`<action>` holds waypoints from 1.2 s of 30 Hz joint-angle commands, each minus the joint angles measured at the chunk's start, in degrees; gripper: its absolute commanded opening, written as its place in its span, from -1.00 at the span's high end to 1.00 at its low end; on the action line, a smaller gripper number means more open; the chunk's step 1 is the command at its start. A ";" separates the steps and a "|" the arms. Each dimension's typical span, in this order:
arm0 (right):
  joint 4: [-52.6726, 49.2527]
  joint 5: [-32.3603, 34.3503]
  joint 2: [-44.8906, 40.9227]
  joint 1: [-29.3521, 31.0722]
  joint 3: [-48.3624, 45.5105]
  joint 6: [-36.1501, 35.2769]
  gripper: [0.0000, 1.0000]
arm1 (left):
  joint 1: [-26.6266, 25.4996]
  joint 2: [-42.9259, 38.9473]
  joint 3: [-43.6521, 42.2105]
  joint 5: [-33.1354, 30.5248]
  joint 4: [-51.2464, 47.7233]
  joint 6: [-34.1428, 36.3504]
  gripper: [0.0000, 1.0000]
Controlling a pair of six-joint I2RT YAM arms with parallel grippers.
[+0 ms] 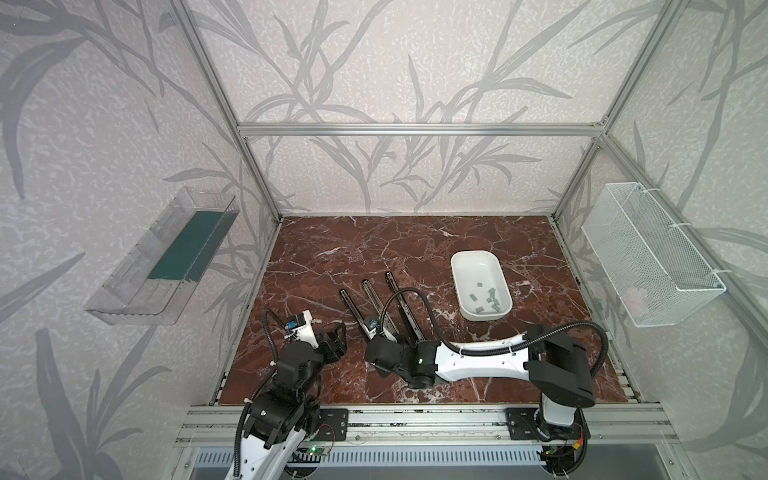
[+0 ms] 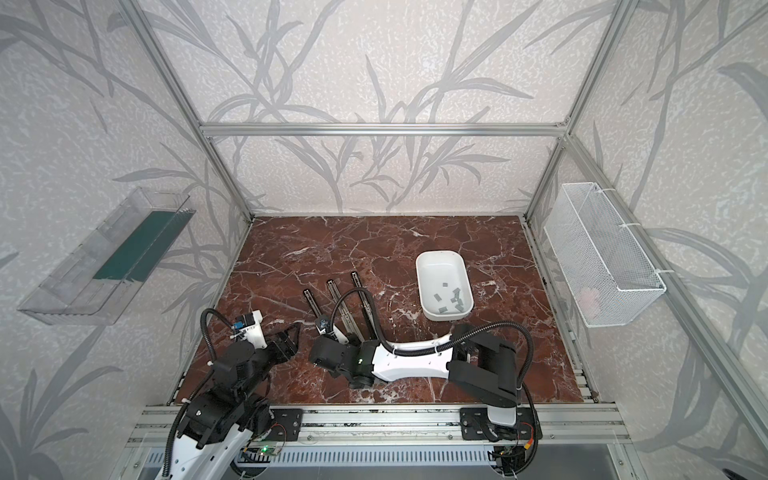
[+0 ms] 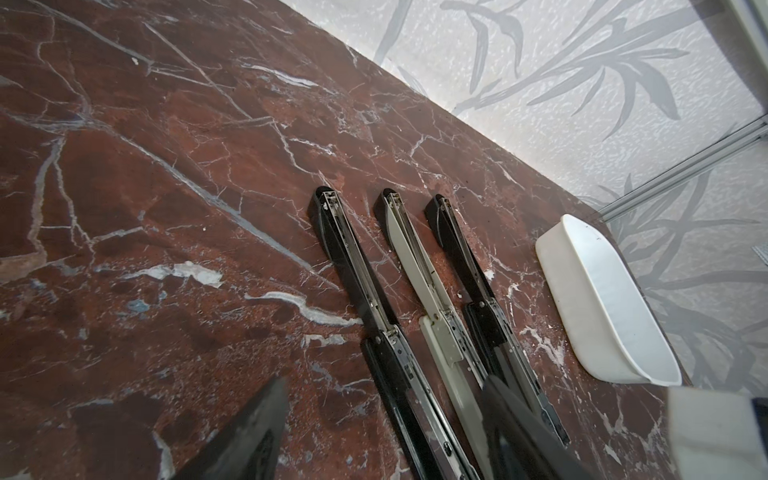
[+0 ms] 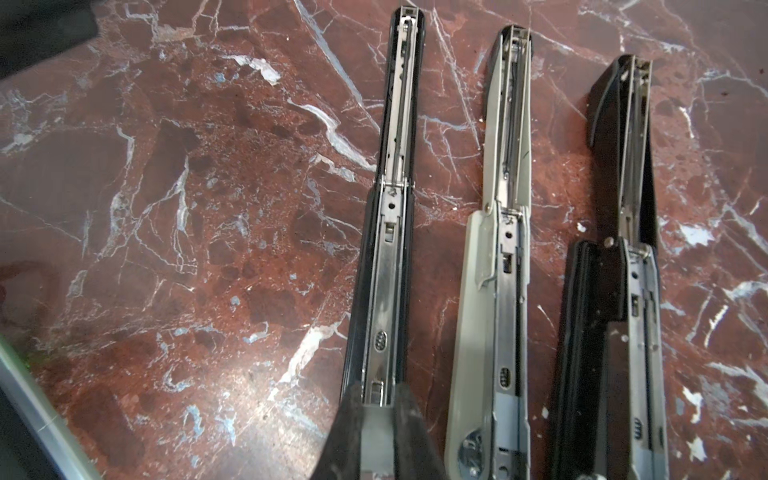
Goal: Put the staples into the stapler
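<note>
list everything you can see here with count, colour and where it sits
black staplers: 2, black, opened flat mid table, flanking the pale one
pale stapler: 1, pale grey, opened flat between them
staples: several strips, grey, in the tray
tray: 1, white, right of the staplers
table: 1, red-brown marble
clear bin: 1, transparent, left wall
green sheet: 1, dark green, in the clear bin
wire basket: 1, white, right wall, something pale pink inside
frame: aluminium, around the cell
left tool: 1, black, open, above the table left of the staplers
right tool: 1, black, shut, at the near end of the leftmost black stapler
</note>
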 commanded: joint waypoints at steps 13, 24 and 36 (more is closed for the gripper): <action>-0.01 0.38 2.45 -0.87 2.48 -2.28 0.81 | 0.36 4.05 -0.44 -1.42 1.12 -0.60 -0.52; -0.14 -0.21 3.56 -1.23 2.68 -2.12 0.82 | 0.41 4.05 -0.56 -1.58 1.20 -0.65 -0.52; -0.61 -0.63 4.16 -1.16 3.14 -1.70 0.82 | 0.41 3.65 -0.59 -1.68 1.03 -0.69 -0.52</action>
